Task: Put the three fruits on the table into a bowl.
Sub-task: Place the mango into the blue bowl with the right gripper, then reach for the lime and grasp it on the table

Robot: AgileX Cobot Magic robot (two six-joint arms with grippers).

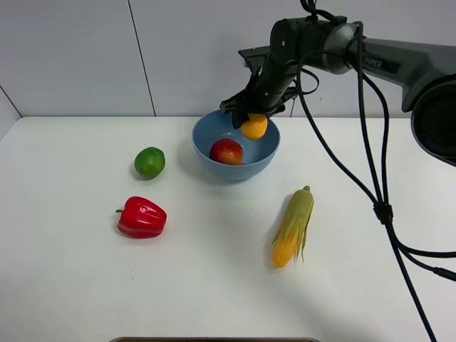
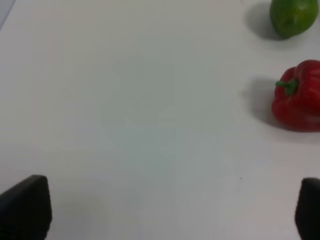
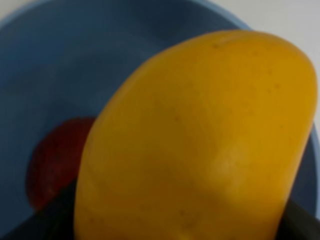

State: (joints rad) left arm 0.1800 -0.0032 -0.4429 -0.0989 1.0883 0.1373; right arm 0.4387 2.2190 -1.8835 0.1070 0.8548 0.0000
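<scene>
Right gripper (image 1: 250, 118) clenched on yellow-orange fruit (image 1: 255, 127), hanging above the bowl's (image 1: 201, 132) far rim.
You have the red fruit (image 1: 226, 151) inside the bowl; lime (image 1: 149, 162) on the surface (image 1: 71, 285), apart from bowl and pepper (image 1: 142, 217); left gripper (image 2: 165, 210) released.

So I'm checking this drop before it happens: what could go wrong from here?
The yellow-orange oblong fruit in the right gripper hangs near the far rim of the round light-blue plastic bowl. Released, it might clip that rim, or strike the round glossy red fruit inside and bounce out.
</scene>
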